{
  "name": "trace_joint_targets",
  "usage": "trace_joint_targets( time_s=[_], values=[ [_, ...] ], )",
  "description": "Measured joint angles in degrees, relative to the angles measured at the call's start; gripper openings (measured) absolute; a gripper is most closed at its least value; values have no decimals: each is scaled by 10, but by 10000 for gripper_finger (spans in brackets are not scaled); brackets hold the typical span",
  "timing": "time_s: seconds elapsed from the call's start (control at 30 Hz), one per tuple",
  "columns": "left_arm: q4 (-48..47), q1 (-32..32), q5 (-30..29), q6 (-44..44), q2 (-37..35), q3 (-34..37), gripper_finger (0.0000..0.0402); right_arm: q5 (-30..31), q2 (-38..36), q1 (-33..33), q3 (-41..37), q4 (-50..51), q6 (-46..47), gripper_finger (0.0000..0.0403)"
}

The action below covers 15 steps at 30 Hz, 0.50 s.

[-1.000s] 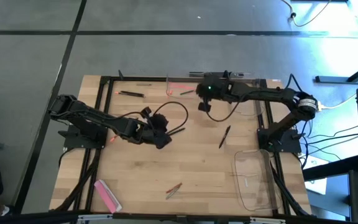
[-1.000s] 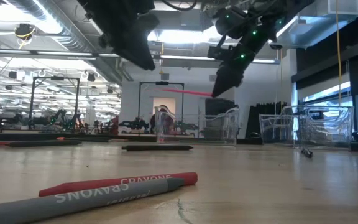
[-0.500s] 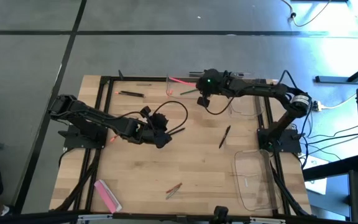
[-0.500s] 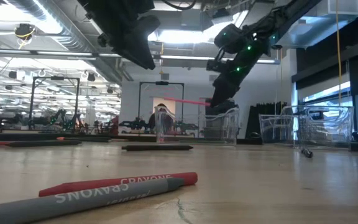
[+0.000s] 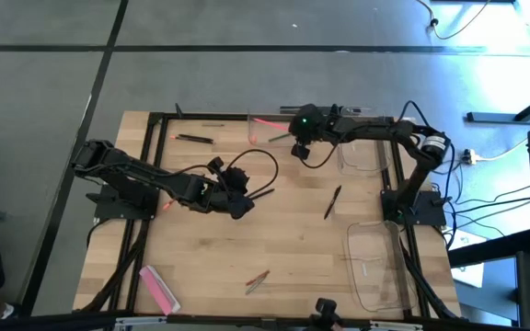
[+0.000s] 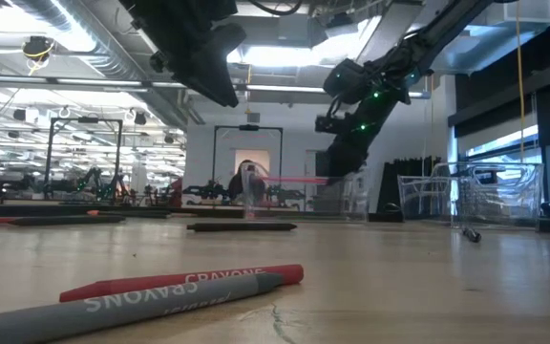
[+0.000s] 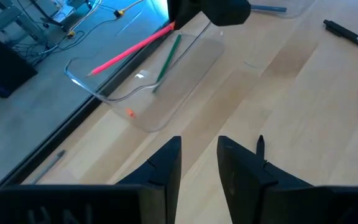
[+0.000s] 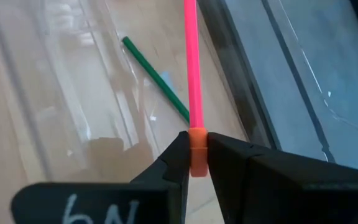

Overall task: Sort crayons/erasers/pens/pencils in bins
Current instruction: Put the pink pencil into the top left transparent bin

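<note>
My right gripper (image 5: 295, 144) is at the table's far middle, shut on a thin pink pencil (image 5: 265, 122) low over a clear bin (image 5: 253, 137). A green pencil (image 8: 157, 79) lies on that bin's floor. My left gripper (image 5: 244, 203) hovers open and empty at the table's middle, next to a black pen (image 5: 261, 194). Its wrist view shows the bin (image 7: 143, 118) and the pink pencil (image 7: 129, 53). A pink eraser (image 5: 159, 287) lies flat at the near left. Two more clear bins stand at the far right (image 5: 361, 156) and the near right (image 5: 375, 268). My right gripper pinches the pink pencil's orange butt end (image 8: 196, 149) between its two fingers. The pencil sticks out ahead of the fingers, along them, toward the table's left. It sits about level (image 6: 289, 179), above the bin's floor; whether its tip touches the bin, I cannot tell.
A red and a grey crayon (image 5: 258, 279) lie side by side near the front edge. A black pen (image 5: 333, 200) lies right of centre, black pens (image 5: 194, 139) and a pencil (image 5: 213, 124) at the far left. Black frame bars (image 5: 148, 175) border the table.
My right gripper has gone down and a little toward the table's far left with the pink pencil. The pencil has sunk from well above the bin to just over it and stays about level.
</note>
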State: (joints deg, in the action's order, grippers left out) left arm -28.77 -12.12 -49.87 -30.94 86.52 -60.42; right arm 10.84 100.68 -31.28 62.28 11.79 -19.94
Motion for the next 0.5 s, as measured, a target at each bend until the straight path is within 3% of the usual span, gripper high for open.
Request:
trace_joint_targets(
  time_s=[0.5],
  values=[
    [0, 0, 0, 0, 0, 0, 96, 1, 2, -1, 0, -5, 3, 54]
  ],
)
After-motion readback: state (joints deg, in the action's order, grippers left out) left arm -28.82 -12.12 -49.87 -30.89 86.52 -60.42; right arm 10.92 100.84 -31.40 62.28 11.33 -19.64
